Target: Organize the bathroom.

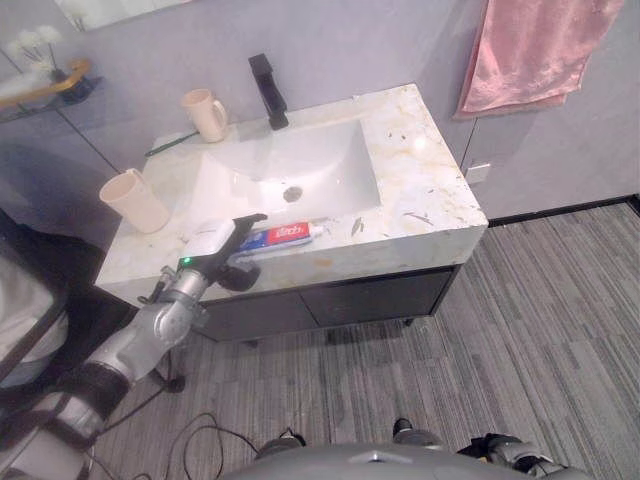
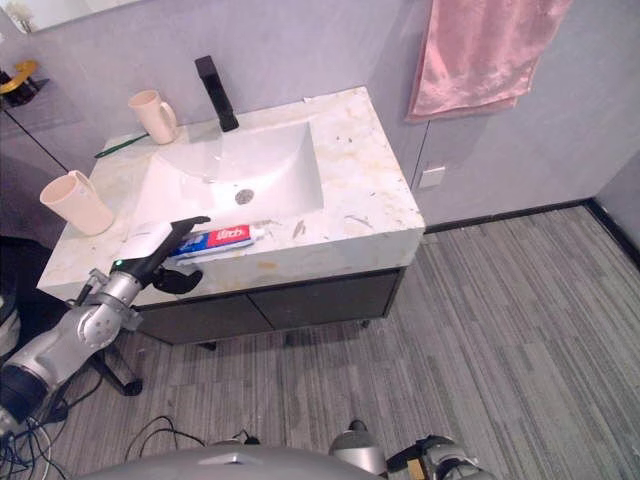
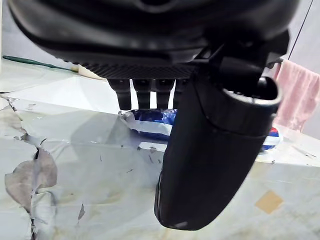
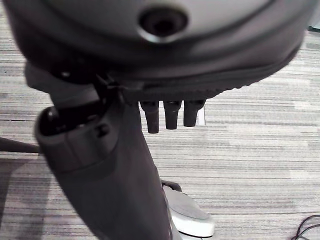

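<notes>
Soft, even indoor light with a cool bluish tint. Mild sheen on the basin [image 1: 280, 175]; faint shadow under the vanity counter [image 1: 420, 215] edge. Straight lines bow toward the frame edges in both eye views. Wrist views: the left hand [image 3: 210, 150] and right hand [image 4: 100, 165] are dark, close and out of focus; the counter beyond the left and the floor beyond the right stay fairly crisp.

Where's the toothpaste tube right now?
The toothpaste tube lies flat on the counter's front edge, just before the sink basin, with the left hand at its left end.
</notes>
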Robot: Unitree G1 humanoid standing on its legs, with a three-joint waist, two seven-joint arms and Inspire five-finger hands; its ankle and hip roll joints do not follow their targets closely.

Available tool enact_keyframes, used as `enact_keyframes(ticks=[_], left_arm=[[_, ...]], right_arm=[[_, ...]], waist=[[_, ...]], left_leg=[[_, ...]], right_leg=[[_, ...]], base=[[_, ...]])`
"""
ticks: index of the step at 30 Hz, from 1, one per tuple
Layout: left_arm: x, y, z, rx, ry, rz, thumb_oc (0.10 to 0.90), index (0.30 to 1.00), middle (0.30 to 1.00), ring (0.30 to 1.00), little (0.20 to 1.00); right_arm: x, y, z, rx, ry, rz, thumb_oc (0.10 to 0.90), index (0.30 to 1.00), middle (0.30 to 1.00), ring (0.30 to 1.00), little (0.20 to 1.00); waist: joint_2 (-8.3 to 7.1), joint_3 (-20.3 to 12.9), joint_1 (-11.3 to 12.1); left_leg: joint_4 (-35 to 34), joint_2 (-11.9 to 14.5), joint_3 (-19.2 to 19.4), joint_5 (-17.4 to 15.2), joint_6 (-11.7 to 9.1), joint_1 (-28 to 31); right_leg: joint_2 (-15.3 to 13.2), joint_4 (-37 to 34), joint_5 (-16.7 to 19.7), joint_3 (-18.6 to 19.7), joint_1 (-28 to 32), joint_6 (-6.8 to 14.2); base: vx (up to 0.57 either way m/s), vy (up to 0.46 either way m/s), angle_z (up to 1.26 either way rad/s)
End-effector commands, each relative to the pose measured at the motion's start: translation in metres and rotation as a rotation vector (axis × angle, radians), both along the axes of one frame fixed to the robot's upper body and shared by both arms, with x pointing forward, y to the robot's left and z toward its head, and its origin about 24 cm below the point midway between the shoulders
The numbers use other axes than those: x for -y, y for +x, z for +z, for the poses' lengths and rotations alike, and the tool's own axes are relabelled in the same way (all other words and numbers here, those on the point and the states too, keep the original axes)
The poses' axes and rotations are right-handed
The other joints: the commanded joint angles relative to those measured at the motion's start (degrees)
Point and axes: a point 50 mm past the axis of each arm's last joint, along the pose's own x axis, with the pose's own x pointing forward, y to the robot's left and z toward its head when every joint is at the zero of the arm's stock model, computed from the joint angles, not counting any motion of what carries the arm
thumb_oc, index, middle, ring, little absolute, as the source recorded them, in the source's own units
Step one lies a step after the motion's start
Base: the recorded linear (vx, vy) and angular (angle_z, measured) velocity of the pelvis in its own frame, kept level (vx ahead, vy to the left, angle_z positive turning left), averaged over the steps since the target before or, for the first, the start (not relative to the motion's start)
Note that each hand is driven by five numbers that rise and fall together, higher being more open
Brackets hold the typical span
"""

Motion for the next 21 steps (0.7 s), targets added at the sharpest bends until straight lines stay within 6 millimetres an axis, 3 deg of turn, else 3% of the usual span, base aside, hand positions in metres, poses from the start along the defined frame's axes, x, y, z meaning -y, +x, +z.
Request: enact_keyframes(ticks=[1,11,21], left_arm=[[-0.014,0.025,0.084,0.412,-0.067,0.018,0.800,0.900,0.900,0.900,0.900],[-0.031,0.028,0.140,0.479,-0.101,0.028,0.800,0.900,0.900,0.900,0.900],[-0.053,0.030,0.169,0.411,-0.095,0.048,0.800,0.900,0.900,0.900,0.900]], right_arm=[[0.002,-0.004,0.000,-0.033,-0.031,0.054,0.800,0.900,0.900,0.900,0.900],[0.004,-0.008,0.000,-0.047,-0.037,0.051,0.800,0.900,0.900,0.900,0.900],[0.002,-0.013,-0.002,-0.055,-0.028,0.040,0.800,0.900,0.900,0.900,0.900]], waist=[[-1.22,-2.62,-0.72],[-1.90,-3.21,0.05],[-1.73,-3.27,0.42]], left_leg=[[7.74,-3.27,0.33,-2.64,-0.71,-8.18],[9.05,-3.06,-0.78,-1.53,-1.18,-8.65],[8.97,-3.31,-1.30,-1.21,-1.16,-8.58]], right_leg=[[2.89,7.87,-8.09,2.34,-1.43,-0.18],[3.72,7.41,-8.14,2.78,-0.01,-0.39],[3.90,7.06,-7.82,2.88,0.46,-0.12]], base=[[0.00,0.000,0.00],[0.02,-0.010,-0.02],[0.00,0.000,0.00]])
